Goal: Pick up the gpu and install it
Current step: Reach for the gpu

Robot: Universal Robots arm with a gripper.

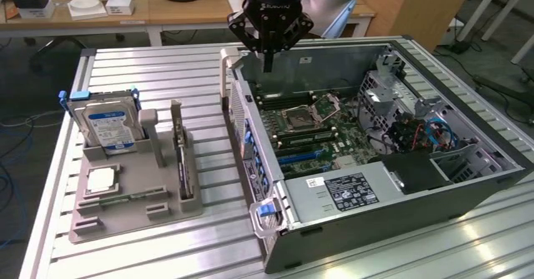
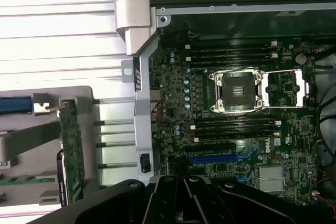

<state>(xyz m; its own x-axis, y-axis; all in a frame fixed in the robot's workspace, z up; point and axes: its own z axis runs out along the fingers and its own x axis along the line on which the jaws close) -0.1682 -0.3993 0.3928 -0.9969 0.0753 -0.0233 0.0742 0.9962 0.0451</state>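
Note:
The gpu [image 1: 181, 164] is a thin dark card standing on edge in a slot of the grey parts tray [image 1: 137, 213], on the exterior view's left. The wrist view shows the gpu [image 2: 71, 148] edge-on, with green circuitry, beside the case wall. My gripper [image 1: 267, 65] hangs above the far corner of the open computer case [image 1: 376, 197], well away from the gpu. Its fingers are shut together and hold nothing. In the wrist view the gripper [image 2: 184, 203] sits over the motherboard [image 2: 236, 114], near the blue expansion slot [image 2: 218, 157].
The tray also holds an upright silver hard drive [image 1: 107, 124], a processor chip [image 1: 101, 179] and a green memory stick [image 1: 125, 197]. Inside the case are the empty processor socket [image 1: 302, 116], cables and a power supply [image 1: 346, 191]. Slatted metal table [image 1: 150, 72] around.

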